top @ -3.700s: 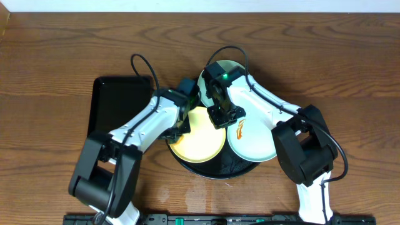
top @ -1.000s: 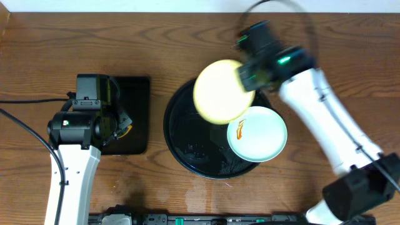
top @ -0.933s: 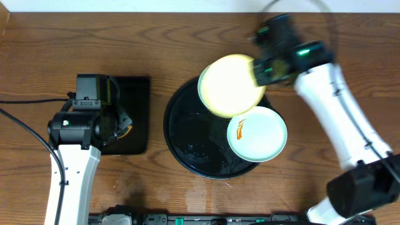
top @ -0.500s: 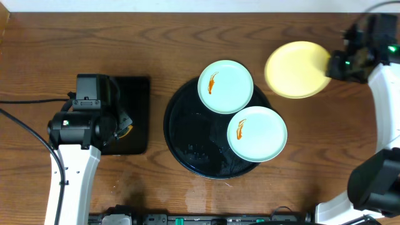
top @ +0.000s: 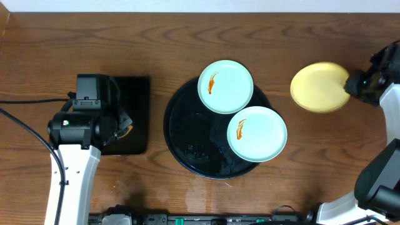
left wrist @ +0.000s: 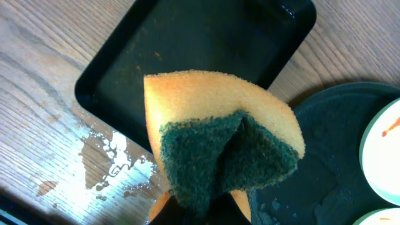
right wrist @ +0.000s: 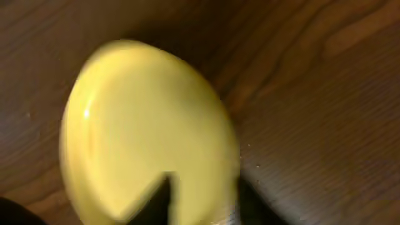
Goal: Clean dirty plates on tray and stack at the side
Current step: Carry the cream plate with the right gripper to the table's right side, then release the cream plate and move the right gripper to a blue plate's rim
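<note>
Two mint-green plates [top: 225, 86] [top: 257, 134], each with an orange smear, lie on the round black tray [top: 187, 140]. My right gripper [top: 355, 84] is opening to let go of the rim of the pale yellow plate [top: 319, 87] over the table, right of the tray. The right wrist view shows the yellow plate [right wrist: 144, 125] blurred, with my fingers [right wrist: 200, 203] on its edge. My left gripper [left wrist: 200, 209] is shut on a folded yellow-and-green sponge [left wrist: 219, 140], held over the rectangular tray's right side [top: 119, 128].
A rectangular black tray [top: 134, 100] lies left of the round tray and shows in the left wrist view [left wrist: 206, 44]. Water drops [left wrist: 115, 156] wet the wood beside it. The round tray's rim [left wrist: 331, 150] shows at that view's right.
My right arm carried the yellow plate off the round tray and out to the right, uncovering the round tray's left part. My left arm drew back with the sponge to the rectangular tray, then stayed still.
</note>
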`<state>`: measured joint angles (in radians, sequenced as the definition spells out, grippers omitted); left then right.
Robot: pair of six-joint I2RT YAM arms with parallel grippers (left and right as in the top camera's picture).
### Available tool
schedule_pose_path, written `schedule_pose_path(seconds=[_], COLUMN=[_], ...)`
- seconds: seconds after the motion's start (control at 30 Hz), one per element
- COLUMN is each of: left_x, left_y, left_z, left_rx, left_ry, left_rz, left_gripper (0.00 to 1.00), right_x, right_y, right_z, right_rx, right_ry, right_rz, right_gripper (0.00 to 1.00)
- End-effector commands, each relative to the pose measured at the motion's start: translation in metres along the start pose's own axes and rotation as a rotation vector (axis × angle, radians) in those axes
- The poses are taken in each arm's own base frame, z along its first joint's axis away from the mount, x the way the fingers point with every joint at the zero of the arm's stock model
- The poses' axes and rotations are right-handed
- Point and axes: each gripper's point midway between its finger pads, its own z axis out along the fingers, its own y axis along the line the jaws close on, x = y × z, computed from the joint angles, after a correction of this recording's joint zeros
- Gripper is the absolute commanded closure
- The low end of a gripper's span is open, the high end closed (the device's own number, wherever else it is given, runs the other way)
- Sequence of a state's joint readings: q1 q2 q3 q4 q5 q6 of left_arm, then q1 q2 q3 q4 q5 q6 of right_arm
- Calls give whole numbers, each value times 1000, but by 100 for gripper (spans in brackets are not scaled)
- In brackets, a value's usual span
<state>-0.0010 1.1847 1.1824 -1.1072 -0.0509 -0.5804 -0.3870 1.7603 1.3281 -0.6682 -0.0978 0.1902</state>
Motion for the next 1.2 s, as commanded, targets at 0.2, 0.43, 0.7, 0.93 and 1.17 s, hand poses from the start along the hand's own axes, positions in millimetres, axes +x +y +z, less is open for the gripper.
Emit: schedule_pose_path(seconds=[0.2, 0.43, 0.7, 0.93, 1.17], left_x=[-3, -2, -1, 0, 0], left_y=[0, -4, -3, -3, -3], left_z=[-2, -2, -2, -2, -2], left_rx=[1, 21, 19, 15, 16], left_ry=[-4, 5, 8, 12, 12], left_rz=[-18, -18, -18, -17, -17], left_gripper=[92, 92, 92, 92, 92], right_x=[10, 51, 80, 120, 146], right_y=[46, 151, 210, 255, 267], right_z=[-6, -19, 4, 38, 58], right_rx=[-242, -495, -217, -243, -244], right_ry=[41, 109, 16, 42, 82], right_rz=[-61, -304, -312, -375, -414], right_gripper=[41, 42, 48, 45, 49])
